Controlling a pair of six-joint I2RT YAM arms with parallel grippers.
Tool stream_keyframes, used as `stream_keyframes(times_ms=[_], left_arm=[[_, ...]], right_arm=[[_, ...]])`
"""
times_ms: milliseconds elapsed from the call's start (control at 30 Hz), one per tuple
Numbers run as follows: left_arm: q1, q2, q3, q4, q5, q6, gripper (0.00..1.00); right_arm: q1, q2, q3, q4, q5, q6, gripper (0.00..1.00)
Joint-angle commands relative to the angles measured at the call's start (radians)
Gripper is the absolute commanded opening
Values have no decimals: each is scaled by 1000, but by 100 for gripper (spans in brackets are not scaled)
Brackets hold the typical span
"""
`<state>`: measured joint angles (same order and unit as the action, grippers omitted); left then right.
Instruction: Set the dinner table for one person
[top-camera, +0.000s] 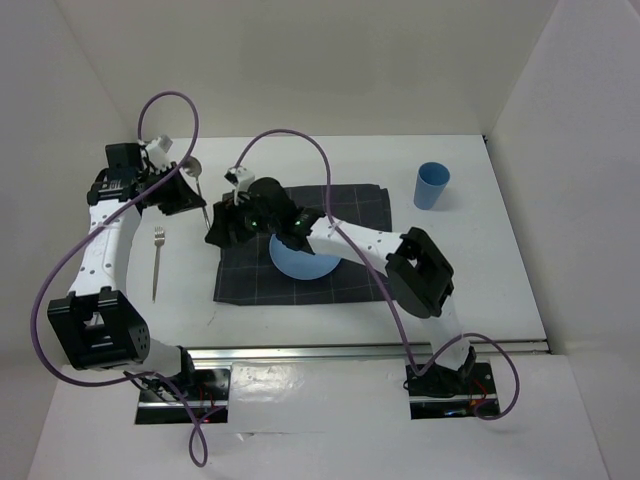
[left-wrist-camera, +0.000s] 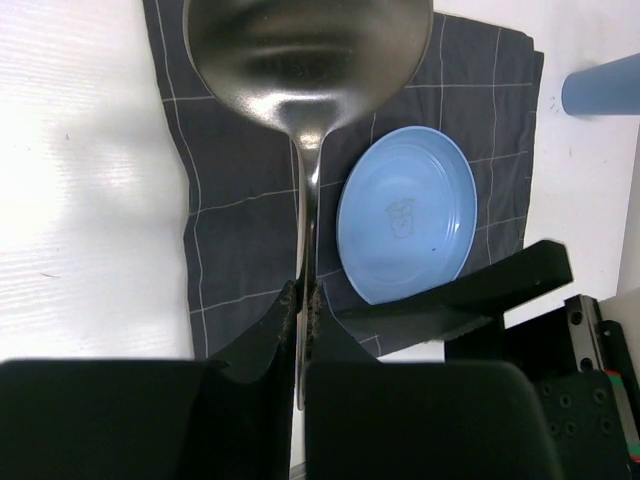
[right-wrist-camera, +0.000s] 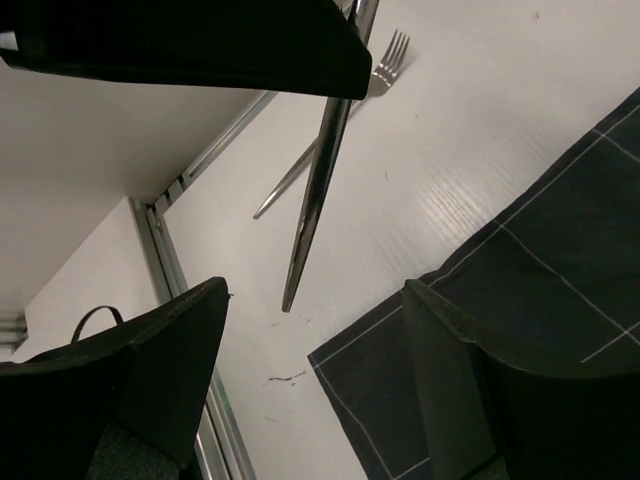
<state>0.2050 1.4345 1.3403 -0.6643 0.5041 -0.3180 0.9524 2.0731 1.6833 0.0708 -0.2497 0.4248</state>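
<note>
The spoon, polished metal with a broad rounded bowl and a thin straight handle, was clamped by its handle between the closed black fingers of the left gripper, bowl up and the handle end hanging free above the left edge of the cloth. Whether the handle's tip touched anything could not be told. The right gripper stood just beside it with its two dark, matte fingers spread wide and nothing between them, over the middle of the cloth's left edge. The cloth was dark grey with a thin pale check, lying flat. On it sat a smooth, shallow, round plate in light blue with a small faint mark at its centre; in the overhead view the right arm crossed above it and hid part of its rim. A slim metal fork lay on the bare surface left of the cloth, tines pointing away from the arms' bases. A plain blue cup stood upright well to the right of the cloth. All this rested on the dinner table, a flat white top with a faint grain, edged by a ribbed aluminium rail at the near side and shut in by plain white walls.
</note>
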Motion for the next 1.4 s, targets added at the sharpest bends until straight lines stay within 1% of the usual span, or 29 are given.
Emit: stream_keyframes(times_ms=[0,67,100,133,233,267,333,400,467,500,600,633,700,767,800,867,900,933,1000,1033,1100,1133,1167,1200,1233,1267,1300,1333,1367], left_arm=[[-7,-23,-10,38,36,-21,0],[-7,-23,-21,38,45,-21,0],[-7,-14,-21,38,56,-30,0],[-7,-14,-30,38,56,-30,0],[-18,-14,-30,38,51,-30,0],[-18,-14,-30,29,41,-30,0],[-18,-14,-30,29,40,-30,0],[-18,-14,-30,29,54,-30,0],[-18,-14,-30,29,63,-39,0],[-27,-14,-30,29,63,-39,0],[-27,-14,-17,20,63,-17,0],[-27,-3,-6,-3,63,14,8],[-27,7,42,-23,22,51,38],[-27,7,81,-57,-28,91,60],[-27,17,123,-69,-92,105,63],[-27,17,152,-89,-156,143,69],[-27,17,161,-89,-186,157,71],[-27,17,161,-89,-238,175,71],[-27,17,152,-89,-286,224,72],[-27,17,143,-89,-326,241,72],[-27,30,119,-101,-358,281,72],[-27,30,106,-101,-381,292,72],[-27,41,93,-110,-392,303,72],[-27,41,62,-110,-401,312,72],[-27,41,45,-110,-410,312,72],[-27,41,30,-110,-411,312,72],[-18,41,2,-110,-411,312,72],[-18,41,2,-101,-401,312,72],[-18,41,-12,-101,-389,312,72]], right_arm=[[-6,1,52,66,-60,25,73],[-6,45,93,44,-92,46,70],[-18,59,111,28,-92,46,66],[-18,70,136,17,-106,61,58],[-27,79,136,35,-134,87,46],[-27,88,127,35,-143,88,39],[-37,100,137,46,-154,107,37],[-47,111,148,23,-154,118,29],[-47,111,148,23,-154,130,16],[-47,111,138,23,-163,147,0],[-67,88,112,34,-174,175,0],[-95,78,99,34,-174,210,0],[-125,35,53,34,-203,258,0],[-182,-4,15,18,-241,307,0],[-202,-25,-29,9,-253,324,0],[-265,-102,-80,-31,-276,353,0],[-285,-132,-147,-31,-298,365,0],[-305,-198,-181,-42,-298,365,0],[-369,-267,-282,-74,-321,365,0],[-391,-341,-313,-112,-335,365,0],[-464,-416,-411,-141,-376,351,0],[-490,-489,-445,-179,-387,329,0],[-541,-528,-479,-199,-387,319,0],[-566,-566,-553,-222,-387,309,0],[-593,-637,-595,-241,-387,308,0],[-651,-671,-640,-252,-396,296,0],[-679,-698,-725,-252,-439,296,0],[-705,-732,-762,-235,-469,296,0],[-724,-732,-792,-223,-496,287,0]])
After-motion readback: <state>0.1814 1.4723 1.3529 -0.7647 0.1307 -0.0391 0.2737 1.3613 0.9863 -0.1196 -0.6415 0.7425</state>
